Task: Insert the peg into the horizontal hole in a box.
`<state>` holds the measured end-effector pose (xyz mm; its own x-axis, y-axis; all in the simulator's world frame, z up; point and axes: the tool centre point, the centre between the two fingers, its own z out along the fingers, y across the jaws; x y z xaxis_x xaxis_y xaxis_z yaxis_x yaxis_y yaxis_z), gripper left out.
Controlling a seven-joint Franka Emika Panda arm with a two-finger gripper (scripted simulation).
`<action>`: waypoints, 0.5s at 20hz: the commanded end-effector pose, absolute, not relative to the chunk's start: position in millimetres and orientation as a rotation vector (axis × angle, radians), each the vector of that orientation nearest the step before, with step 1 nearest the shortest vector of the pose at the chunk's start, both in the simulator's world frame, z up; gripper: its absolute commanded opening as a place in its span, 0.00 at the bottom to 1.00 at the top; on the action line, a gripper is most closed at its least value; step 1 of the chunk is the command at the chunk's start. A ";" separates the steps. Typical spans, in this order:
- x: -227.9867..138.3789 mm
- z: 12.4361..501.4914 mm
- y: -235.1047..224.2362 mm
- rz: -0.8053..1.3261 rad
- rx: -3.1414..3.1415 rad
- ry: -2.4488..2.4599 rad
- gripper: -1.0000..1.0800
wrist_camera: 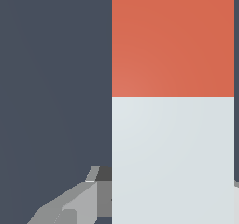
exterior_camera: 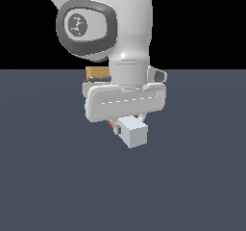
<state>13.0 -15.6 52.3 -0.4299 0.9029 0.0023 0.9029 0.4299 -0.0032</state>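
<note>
While the gripper point(exterior_camera: 129, 124) is hanging low over the floor point(exterior_camera: 53, 177), its fingers point(wrist_camera: 74, 204) are clamping the peg point(wrist_camera: 172, 125) on its white-grey part, and the box point(exterior_camera: 98, 72) is sitting behind the arm, mostly hidden.

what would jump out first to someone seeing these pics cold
The big white end effector hangs mid-frame in the exterior view, gripping the peg, whose white end faces the camera. In the wrist view the peg dominates, red-orange above white. A sliver of the tan box peeks out behind the arm.
</note>
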 end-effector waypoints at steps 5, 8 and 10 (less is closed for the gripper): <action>14.2 60.5 1.7 -0.001 -1.763 -2.600 0.00; 14.7 61.9 5.7 0.000 -1.782 -2.587 0.00; 15.1 62.3 7.0 0.000 -1.788 -2.583 0.00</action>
